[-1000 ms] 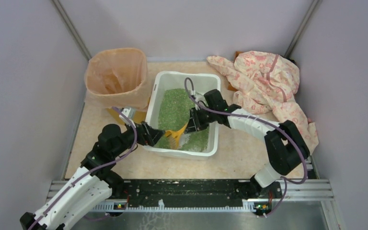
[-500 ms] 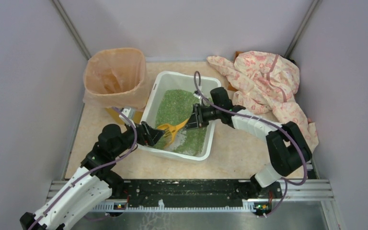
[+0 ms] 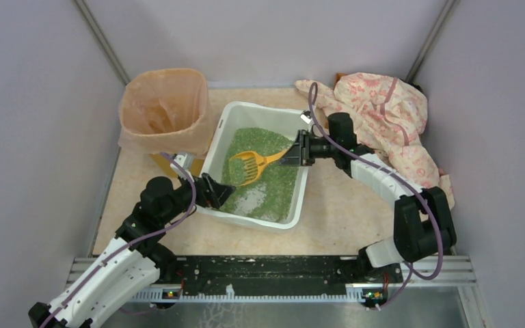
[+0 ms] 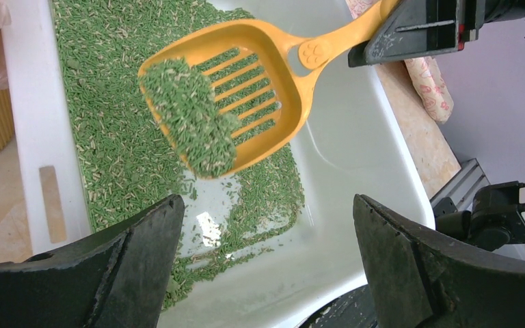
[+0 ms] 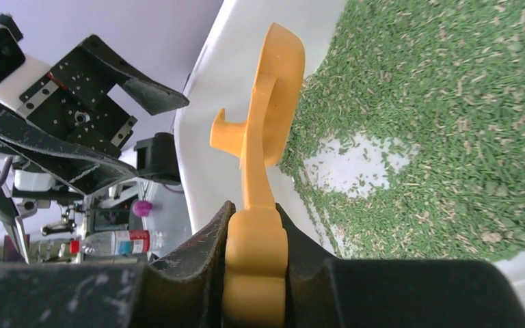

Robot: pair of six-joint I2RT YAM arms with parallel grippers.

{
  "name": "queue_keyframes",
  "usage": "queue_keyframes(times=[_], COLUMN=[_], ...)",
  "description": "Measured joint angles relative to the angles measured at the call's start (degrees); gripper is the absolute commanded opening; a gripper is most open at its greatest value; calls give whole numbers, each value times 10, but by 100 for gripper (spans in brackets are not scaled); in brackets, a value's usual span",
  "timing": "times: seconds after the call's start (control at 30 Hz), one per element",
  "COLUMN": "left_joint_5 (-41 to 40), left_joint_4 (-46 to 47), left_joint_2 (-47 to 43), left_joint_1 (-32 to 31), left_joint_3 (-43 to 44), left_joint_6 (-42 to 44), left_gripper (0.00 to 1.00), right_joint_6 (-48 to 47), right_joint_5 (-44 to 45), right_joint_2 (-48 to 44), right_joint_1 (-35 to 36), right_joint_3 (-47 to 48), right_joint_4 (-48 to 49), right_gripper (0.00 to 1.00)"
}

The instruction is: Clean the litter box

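Observation:
The white litter box [image 3: 263, 108] sits mid-table with green litter and a bare patch near its front. My right gripper [image 3: 292, 156] is over the box's right rim, shut on the handle of the orange slotted scoop [image 3: 247, 165]. The scoop [image 4: 260, 75] hangs level above the litter and carries a clump of green litter [image 4: 188, 113] in its bowl. In the right wrist view the fingers [image 5: 205, 239] press both sides of the scoop handle [image 5: 255, 225]. My left gripper [image 3: 212, 191] is open at the box's near-left corner, its fingers [image 4: 143, 239] wide apart over the box's rim [image 4: 24, 137].
A round bin lined with a peach bag [image 3: 163, 109] stands just left of the box. A pink patterned cloth [image 3: 383, 116] is heaped at the back right. Grey walls enclose the table on three sides, and a black rail [image 3: 266, 277] runs along the near edge.
The right gripper has lifted the scoop out of the litter at the box's front and drawn it back and right. The box's near end slid slightly left. The left arm stayed put.

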Motion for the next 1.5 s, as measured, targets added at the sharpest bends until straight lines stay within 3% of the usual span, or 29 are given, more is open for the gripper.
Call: queue_keyframes(times=[0.23,0.57,0.77,0.9,1.03,1.5], left_joint_5=[0,1,5,9,16,21], left_joint_4=[0,0,-1,4,3,4], left_joint_2=[0,8,19,26,40,46], left_joint_1=[0,0,0,0,0,0], left_joint_3=[0,0,2,2,7,14], left_joint_6=[0,1,4,6,6,8], left_gripper=[99,99,99,99,99,99], right_joint_6=[16,183,235,275,326,345], right_joint_5=[0,-13,-21,-34,-55,-69], right_joint_2=[-32,-54,-42,-27,-26,-24], right_joint_1=[-65,-111,-140,-117,-161,-164], right_joint_3=[-2,-131,-169,-175,-202,-203], right_joint_4=[2,243,312,381,456,490], right_gripper=[0,0,0,0,0,0])
